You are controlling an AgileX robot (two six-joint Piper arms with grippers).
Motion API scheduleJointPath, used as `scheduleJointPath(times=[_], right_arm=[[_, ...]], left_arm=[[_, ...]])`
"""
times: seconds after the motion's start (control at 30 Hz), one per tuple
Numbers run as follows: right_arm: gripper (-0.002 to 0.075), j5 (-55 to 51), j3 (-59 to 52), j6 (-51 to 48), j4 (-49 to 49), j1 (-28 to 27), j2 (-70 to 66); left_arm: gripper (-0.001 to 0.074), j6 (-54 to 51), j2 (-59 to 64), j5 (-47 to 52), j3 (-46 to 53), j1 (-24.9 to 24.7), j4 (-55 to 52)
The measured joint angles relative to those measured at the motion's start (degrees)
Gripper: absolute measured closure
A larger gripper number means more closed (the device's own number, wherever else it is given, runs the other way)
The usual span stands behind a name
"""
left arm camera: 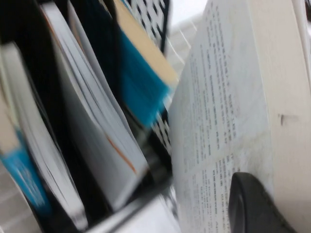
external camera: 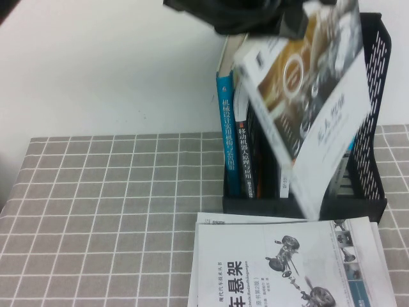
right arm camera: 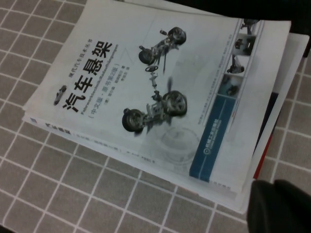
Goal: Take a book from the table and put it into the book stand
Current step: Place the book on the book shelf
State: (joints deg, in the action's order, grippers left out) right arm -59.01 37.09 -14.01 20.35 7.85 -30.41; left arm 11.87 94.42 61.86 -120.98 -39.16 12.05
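The left gripper (external camera: 281, 22) pinches the book (external camera: 313, 102) by its top edge, tilted above the book stand (external camera: 374, 128). Insertion is in hand; next, I judge, straighten it and lower it into a free slot. The right gripper (right arm camera: 279, 206) hovers over the stack of books (right arm camera: 160, 97) on the table (external camera: 96, 211); it is shut and empty.

On my overhead feed, the left gripper (external camera: 255, 19) is a matte black, blocky mass with glossy folds, blurred at its edges. It is up over the far edge of the grey cloth bench with a white grid (external camera: 96, 192), right of the middle. Its own wrist camera gives me one of its fingers (left arm camera: 257, 208): smooth black plastic, with a rounded tip and a faint sheen along the rim. The right gripper (right arm camera: 279, 208) shows only in its own wrist camera, over the near right part of the bench. It is a dark, rounded black shape with a soft highlight. I can make out no cables, screws or markings on either.
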Motion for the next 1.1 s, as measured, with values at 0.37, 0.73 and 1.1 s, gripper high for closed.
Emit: scheduleJointPath(times=[0.37,0.73,1.1], right_arm=[[0.0729,-1.99,0.00,0.48,-1.03,0.00,1.45],[0.0729,-1.41,0.00,1.80,-3.48,0.00,1.45],[0.0729,-1.03,0.00,2.82,-3.48,0.00,1.45]], left_arm=[[0.0636,14.34,6.99,-0.62,-8.09,-0.08,-15.38],[0.0636,17.95,7.02,-3.82,-11.01,-0.13,-22.99],[0.0636,15.42,7.87,-6.45,-13.21,-0.13,-20.28]])
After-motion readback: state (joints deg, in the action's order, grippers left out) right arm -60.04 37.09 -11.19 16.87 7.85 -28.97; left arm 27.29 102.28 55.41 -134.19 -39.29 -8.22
